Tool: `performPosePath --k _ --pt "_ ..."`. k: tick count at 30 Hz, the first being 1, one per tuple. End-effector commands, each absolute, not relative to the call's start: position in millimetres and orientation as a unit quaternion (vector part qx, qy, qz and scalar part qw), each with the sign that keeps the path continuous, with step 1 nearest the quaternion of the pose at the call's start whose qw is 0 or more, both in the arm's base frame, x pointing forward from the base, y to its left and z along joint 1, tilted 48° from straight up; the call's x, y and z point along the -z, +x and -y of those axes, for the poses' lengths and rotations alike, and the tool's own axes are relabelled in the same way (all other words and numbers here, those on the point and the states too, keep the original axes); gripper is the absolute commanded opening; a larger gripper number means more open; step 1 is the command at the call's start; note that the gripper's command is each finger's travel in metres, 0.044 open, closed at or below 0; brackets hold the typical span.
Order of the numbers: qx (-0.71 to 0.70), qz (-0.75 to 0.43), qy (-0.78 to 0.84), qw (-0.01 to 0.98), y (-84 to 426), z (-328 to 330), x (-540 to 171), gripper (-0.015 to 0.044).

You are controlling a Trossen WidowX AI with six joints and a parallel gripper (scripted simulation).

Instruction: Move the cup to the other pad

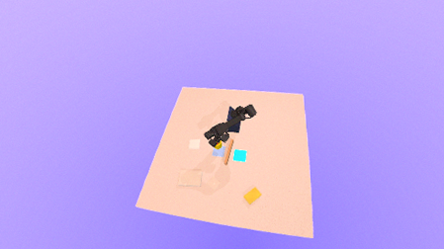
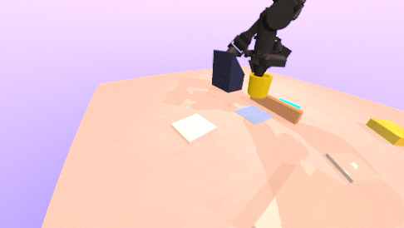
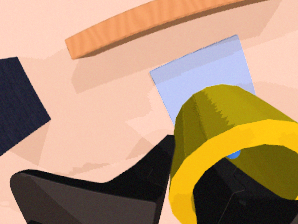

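The gripper is clamped on the yellow cup, hanging over the pale blue pad, with the white pad toward nine o'clock. From outside, the cup hangs off the table, the white pad toward seven o'clock. At the wrist, one finger sits inside the rim.

A bare test bench: peach table against featureless purple backdrop.

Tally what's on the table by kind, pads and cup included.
Flat pads: 4 (pale blue, white, cyan, small cream)
Cups: 1, yellow, in the gripper
Blocks: 2 (navy, yellow)
Orange bar: 1
Large cream slab: 1
Total: 9
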State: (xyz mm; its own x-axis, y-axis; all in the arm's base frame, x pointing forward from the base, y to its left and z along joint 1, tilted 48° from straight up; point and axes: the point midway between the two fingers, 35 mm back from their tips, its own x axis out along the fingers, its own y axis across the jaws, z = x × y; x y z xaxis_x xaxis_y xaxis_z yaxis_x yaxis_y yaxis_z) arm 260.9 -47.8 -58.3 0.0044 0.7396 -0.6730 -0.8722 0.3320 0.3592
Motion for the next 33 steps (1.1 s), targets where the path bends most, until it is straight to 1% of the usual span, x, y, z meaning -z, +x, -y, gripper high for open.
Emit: performPosePath --k 1,33 --pt "-0.571 -0.412 -0.080 0.706 261.8 44.3 53.3 0.0000" --pt "-0.572 -0.410 -0.083 0.706 275.2 -4.0 -3.4 0.0000"
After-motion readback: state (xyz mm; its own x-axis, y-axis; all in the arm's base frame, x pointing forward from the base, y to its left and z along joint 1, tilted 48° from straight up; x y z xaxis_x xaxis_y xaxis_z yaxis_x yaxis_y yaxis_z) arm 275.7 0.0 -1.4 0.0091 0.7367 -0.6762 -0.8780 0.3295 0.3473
